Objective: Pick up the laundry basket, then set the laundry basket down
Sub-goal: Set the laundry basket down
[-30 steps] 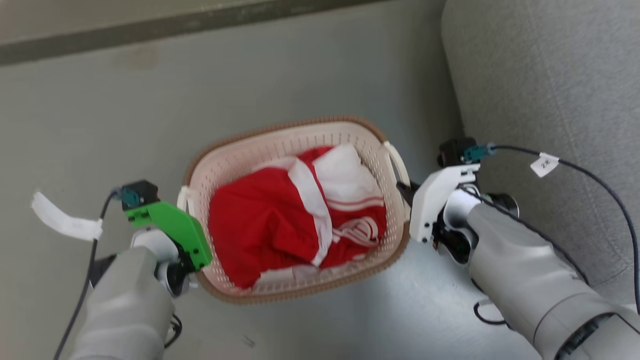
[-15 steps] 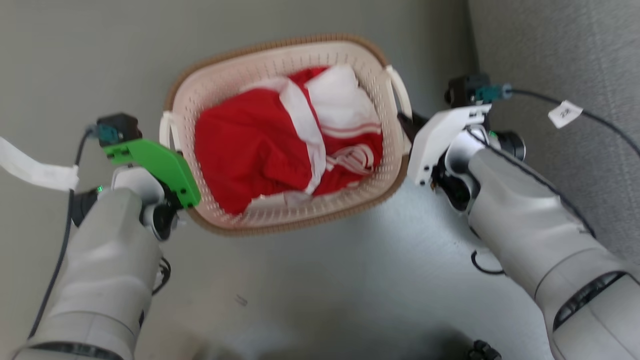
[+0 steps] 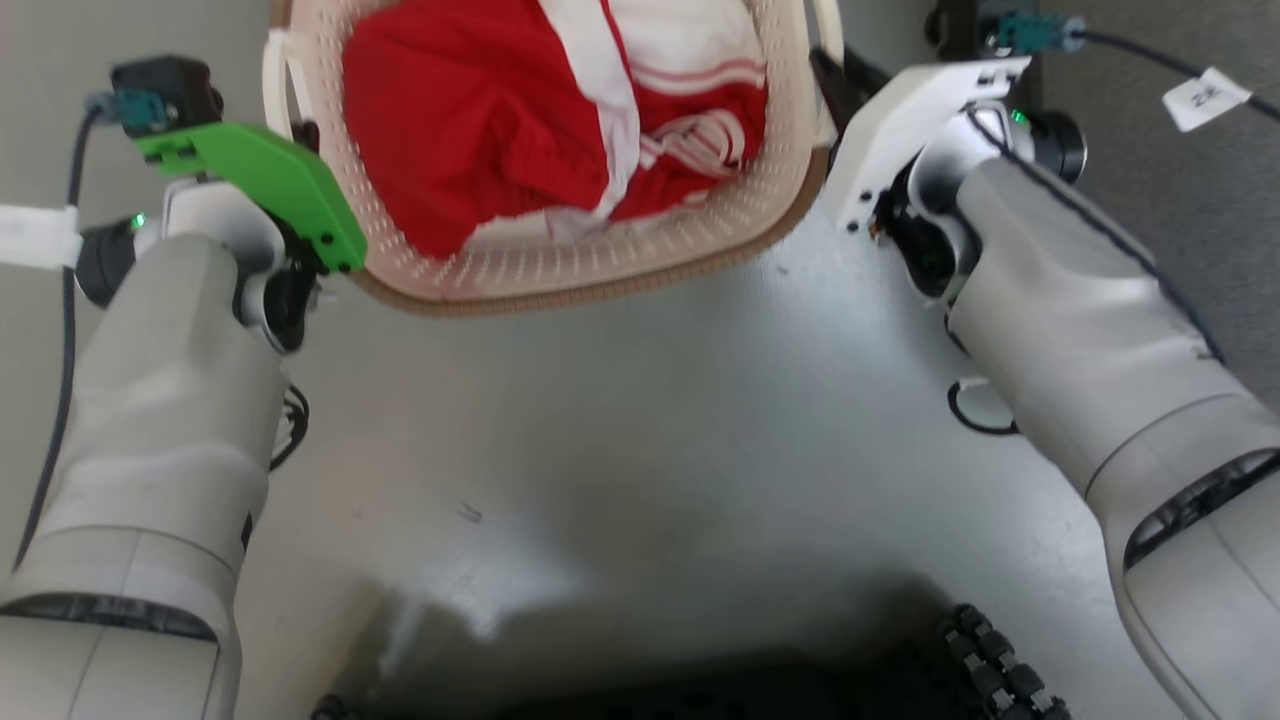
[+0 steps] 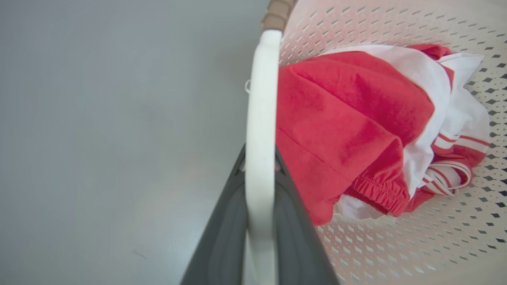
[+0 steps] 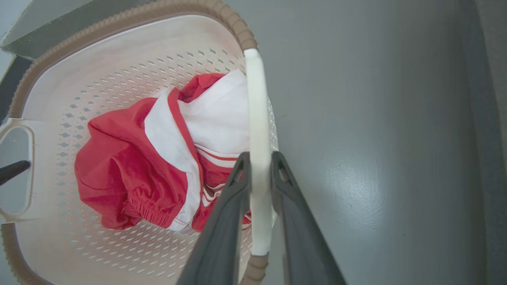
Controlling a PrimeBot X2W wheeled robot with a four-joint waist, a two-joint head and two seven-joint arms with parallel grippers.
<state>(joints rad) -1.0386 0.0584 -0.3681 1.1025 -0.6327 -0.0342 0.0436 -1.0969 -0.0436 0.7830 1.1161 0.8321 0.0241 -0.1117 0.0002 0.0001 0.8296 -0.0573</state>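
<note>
While the left pincer (image 4: 259, 158) and right pincer (image 5: 259, 158) each pinch a white handle (image 5: 255, 103), the laundry basket (image 3: 560, 270) looks larger than a second ago, but it is being lowered, held between them.

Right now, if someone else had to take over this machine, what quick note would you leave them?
Grips: left gripper is shut on the left handle; right gripper is shut on the right handle.
Where: the laundry basket is between the two arms, red and white clothes inside, grey floor below.
Done: both handles gripped. I cannot tell whether it is still off the floor.
Left: finish lowering it, set it down, let go.
</note>
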